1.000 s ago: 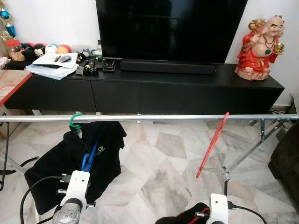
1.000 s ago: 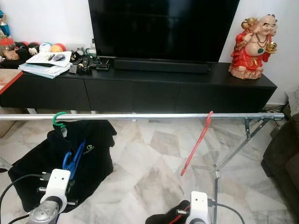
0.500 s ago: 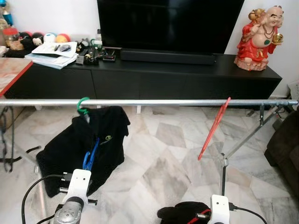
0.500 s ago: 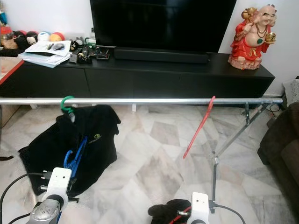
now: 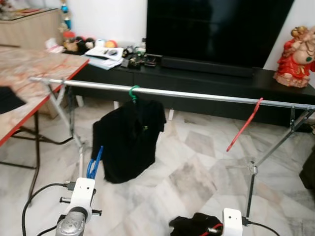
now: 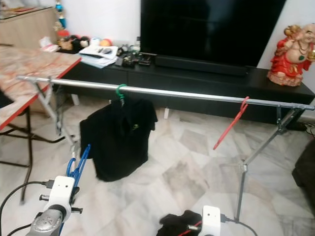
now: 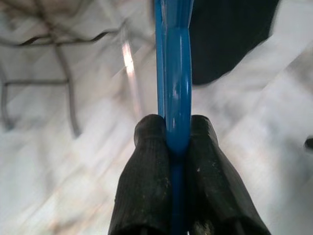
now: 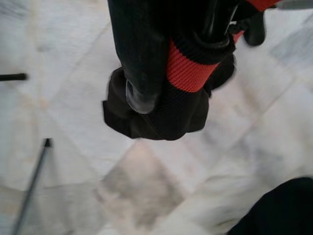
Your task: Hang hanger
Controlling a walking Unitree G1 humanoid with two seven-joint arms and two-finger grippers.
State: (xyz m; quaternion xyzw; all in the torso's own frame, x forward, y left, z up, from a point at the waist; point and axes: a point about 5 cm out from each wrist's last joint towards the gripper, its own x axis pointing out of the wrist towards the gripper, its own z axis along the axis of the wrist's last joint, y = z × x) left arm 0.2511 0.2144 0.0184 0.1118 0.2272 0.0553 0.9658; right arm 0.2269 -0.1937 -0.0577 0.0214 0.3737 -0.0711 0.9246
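A silver rail [image 5: 197,96] runs across the room on folding legs. On it hang a green hanger [image 5: 133,92] carrying a black shirt [image 5: 129,137] and, further right, a bare red hanger [image 5: 243,125]. My left gripper [image 7: 171,147] is shut on a blue hanger [image 7: 173,73], which stands up low at the left [image 5: 95,162], short of the rail. My right gripper [image 8: 176,63] is shut on a black garment with red trim [image 8: 188,73], held low near the floor [image 5: 194,225].
A marble-topped table with a red edge [image 5: 29,69] stands at the left. Behind the rail are a black TV cabinet [image 5: 206,83], a TV [image 5: 216,29] and a red statue [image 5: 295,59]. The rack's legs [image 5: 253,169] stand on the marble floor.
The whole view has shifted: the rail now sits farther off and slanted, and the table has come into view at the left. Both grippers keep their holds.
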